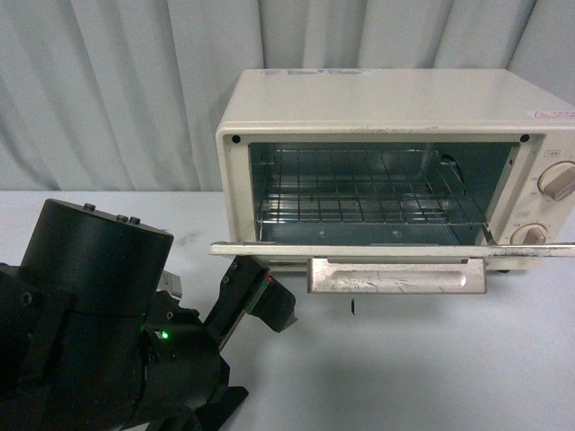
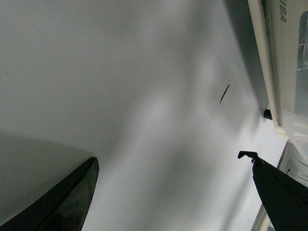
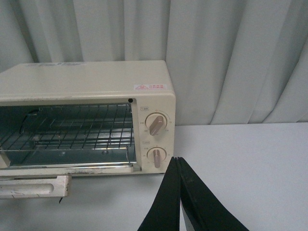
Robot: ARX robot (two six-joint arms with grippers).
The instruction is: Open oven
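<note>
Seeing the bulky black left arm (image 1: 90, 314) nearest, low on the left side. Reading its left pincer (image 1: 252, 355) as spread wide, gripping nothing, hovering over the plain white counter (image 1: 449, 368). Wrist view showing both dark fingers (image 2: 72, 202) far apart, bare counter between them. Placing one fingertip just beside the left end of the dropped door; not telling whether touching.

Noting a short dark mark (image 1: 352, 307) on the counter just in front of the handle.

Reading the right pincer (image 3: 179, 192) as closed, black fingers pressed together, clamping nothing, hanging short of the oven's knob end and apart from it.

Finding the small cream boxy toaster oven (image 1: 386, 99) standing on the counter toward the right. Seeing its cream door (image 1: 359, 250) lying open, folded down about level, beige bar handle (image 1: 395, 275) facing forward. Seeing the wire rack (image 1: 368, 193) sitting inside the open cavity. Seeing two beige knobs (image 1: 557, 182) stacked one above the other on the right panel.

Ending on a pale pleated curtain (image 1: 135, 90) hanging behind everything.
</note>
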